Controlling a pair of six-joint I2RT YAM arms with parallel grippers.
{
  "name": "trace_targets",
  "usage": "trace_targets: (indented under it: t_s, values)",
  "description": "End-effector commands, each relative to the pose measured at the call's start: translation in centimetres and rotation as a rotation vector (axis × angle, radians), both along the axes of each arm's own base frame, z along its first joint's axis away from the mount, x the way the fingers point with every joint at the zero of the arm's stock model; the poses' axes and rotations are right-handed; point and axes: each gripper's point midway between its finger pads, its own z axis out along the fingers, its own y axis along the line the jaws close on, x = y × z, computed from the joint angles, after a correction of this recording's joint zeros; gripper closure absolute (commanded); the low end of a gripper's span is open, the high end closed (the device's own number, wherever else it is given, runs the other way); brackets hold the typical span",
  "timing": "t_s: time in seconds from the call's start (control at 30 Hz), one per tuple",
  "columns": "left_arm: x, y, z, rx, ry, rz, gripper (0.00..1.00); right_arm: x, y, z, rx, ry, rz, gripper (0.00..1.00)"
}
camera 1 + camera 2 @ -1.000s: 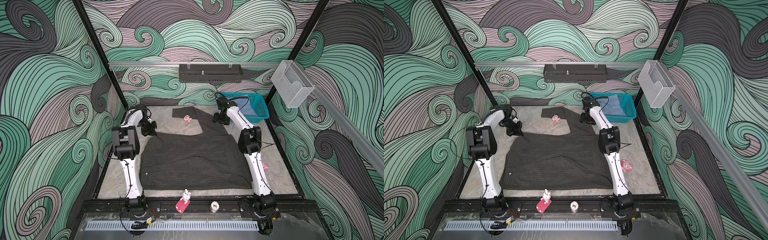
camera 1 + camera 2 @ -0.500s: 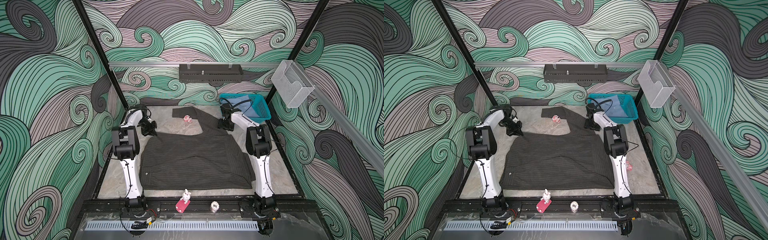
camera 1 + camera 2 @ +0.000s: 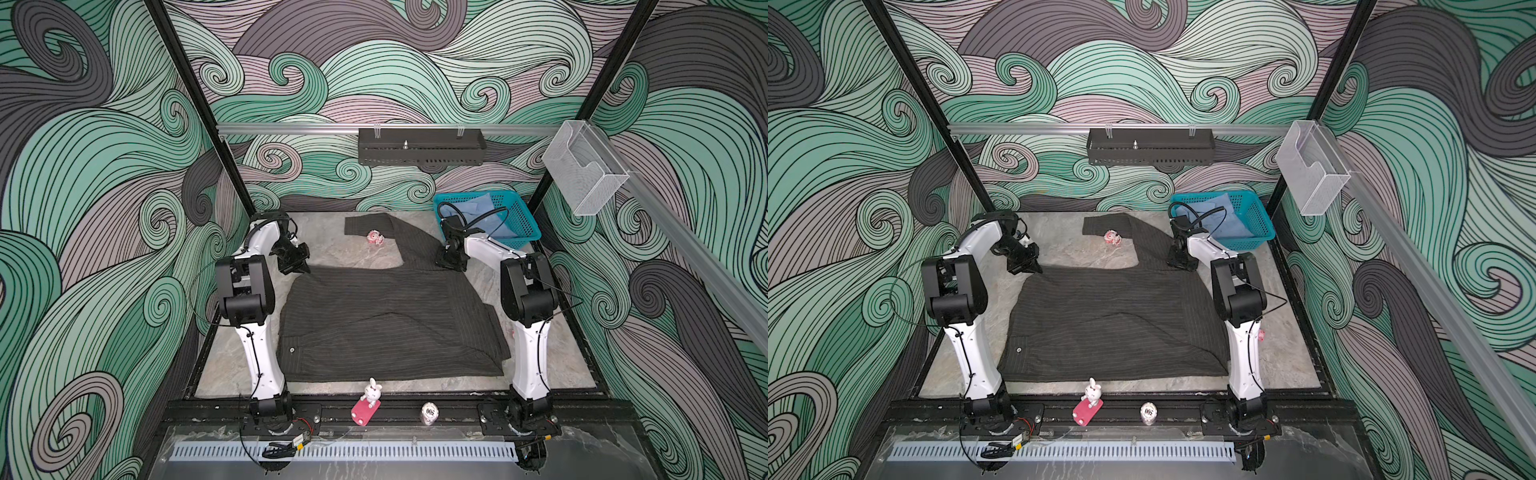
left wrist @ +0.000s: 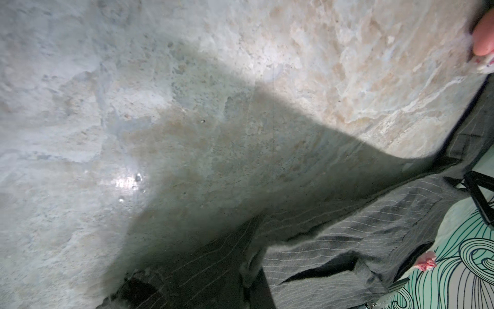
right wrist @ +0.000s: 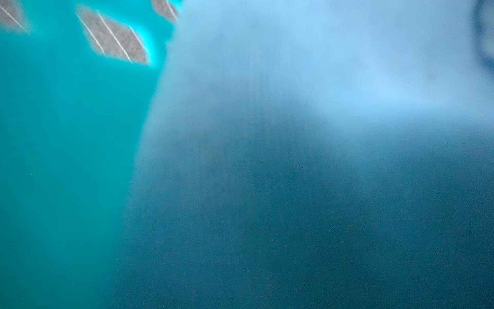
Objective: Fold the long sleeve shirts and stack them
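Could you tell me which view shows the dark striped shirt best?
Both top views: nearly the whole dark striped shirt lies spread out. The left wrist view catches only one edge; the right wrist view only blurred slivers.

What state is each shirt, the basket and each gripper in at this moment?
dark pinstriped shirt: spread out on the table, unfolded, one sleeve stretched toward the back.
light blue shirt: lying inside the teal basket, not yet taken out.
teal basket: upright at the back right corner.
left gripper: fingers shut on the dark shirt's far left corner.
right gripper: at the teal basket; fingers hidden, open or shut unclear.
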Motion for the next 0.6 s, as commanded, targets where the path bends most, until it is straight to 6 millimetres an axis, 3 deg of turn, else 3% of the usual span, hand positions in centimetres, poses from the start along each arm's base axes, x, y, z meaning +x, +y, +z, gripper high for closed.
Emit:
trace_targets:
  t_s: [0.0, 0.2, 0.4, 0.43, 0.5, 0.57]
  values:
    - [-0.4, 0.7, 1.5, 0.017, -0.025, 0.020, 1.00, -1.4, 0.4, -0.3, 0.019, 0.043, 0.007, 0.66]
    - [-0.7, 0.8, 1.4, 0.012, -0.025, 0.022, 1.00, -1.7, 0.7, 0.3, 0.022, 0.029, 0.023, 1.00]
    - [-0.7, 0.5, 1.2, 0.000, -0.024, 0.022, 1.00, -1.8, 1.7, 4.3, 0.039, -0.067, 0.080, 1.00]
    - [-0.7, 0.5, 1.1, -0.003, -0.019, 0.024, 1.00, -1.7, 1.7, 5.0, 0.028, -0.091, 0.088, 0.93]
    - [-0.7, 0.3, 0.9, -0.012, -0.015, 0.025, 1.00, -1.5, 2.2, 6.0, 0.000, -0.120, 0.120, 0.64]
    - [-0.7, 0.1, 0.7, -0.014, -0.011, 0.021, 1.00, -1.1, 3.2, 6.5, -0.038, -0.128, 0.164, 0.50]
